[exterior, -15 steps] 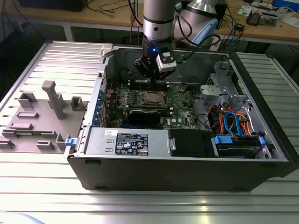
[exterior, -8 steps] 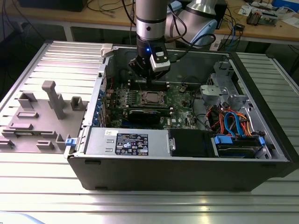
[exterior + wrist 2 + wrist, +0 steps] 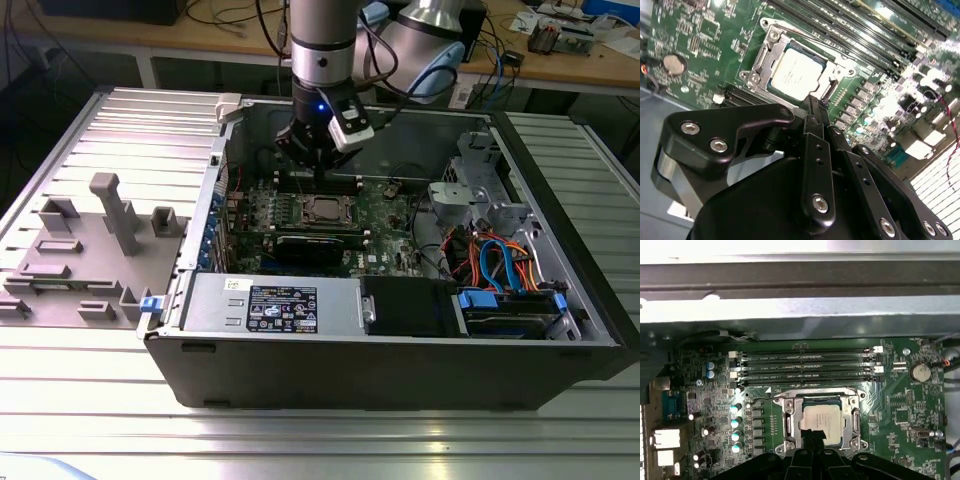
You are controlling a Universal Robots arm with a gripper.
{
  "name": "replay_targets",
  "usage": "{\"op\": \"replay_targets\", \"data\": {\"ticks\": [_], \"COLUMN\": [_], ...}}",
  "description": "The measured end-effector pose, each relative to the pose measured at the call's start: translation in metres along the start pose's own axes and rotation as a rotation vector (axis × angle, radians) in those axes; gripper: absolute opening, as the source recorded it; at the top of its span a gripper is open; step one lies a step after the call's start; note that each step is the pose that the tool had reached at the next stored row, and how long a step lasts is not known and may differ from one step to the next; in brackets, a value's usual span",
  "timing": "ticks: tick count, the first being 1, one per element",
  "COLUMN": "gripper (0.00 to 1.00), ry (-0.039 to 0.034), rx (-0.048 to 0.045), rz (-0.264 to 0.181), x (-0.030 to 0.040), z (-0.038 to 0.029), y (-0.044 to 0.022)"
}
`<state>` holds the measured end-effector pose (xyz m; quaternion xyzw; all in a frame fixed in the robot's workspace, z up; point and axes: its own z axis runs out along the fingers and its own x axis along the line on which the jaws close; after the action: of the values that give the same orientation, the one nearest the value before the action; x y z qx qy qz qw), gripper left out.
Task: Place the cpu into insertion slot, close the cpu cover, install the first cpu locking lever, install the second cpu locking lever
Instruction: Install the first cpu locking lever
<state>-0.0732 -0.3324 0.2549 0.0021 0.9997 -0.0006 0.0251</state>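
Cpu (image 3: 822, 417) seated under closed cpu cover (image 3: 855, 415), gripper (image 3: 813, 434) pinched shut, empty, at cover's edge

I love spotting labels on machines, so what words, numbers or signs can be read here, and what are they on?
Nothing reads clearly enough to quote.
Black label on the power supply: white print, too small.
White sticker beside it: too small.
cpu top: faint print, blurred in both wrist views.
Green circuit board: white markings, too small.
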Motion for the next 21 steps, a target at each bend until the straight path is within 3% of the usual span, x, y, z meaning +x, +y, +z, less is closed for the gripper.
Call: {"op": "replay_targets", "data": {"ticks": [2,4,7,8,21], "gripper": [0.11,0.11,0.11,0.11,0.11], "ry": [0.0004,0.0002,0.0,0.0,0.0001], "rx": [-0.0005,-0.0013,-0.0034,-0.0038,-0.0045], "rz": [-0.013,-0.014,-0.014,-0.014,-0.014], "x": [0.0036,0.0173,0.0317,0.0334,0.0344], "z": [0.0001,0.0001,0.0,0.0,0.0001], "y": [-0.0001,-0.0001,-0.0001,-0.0001,-0.0001]}}
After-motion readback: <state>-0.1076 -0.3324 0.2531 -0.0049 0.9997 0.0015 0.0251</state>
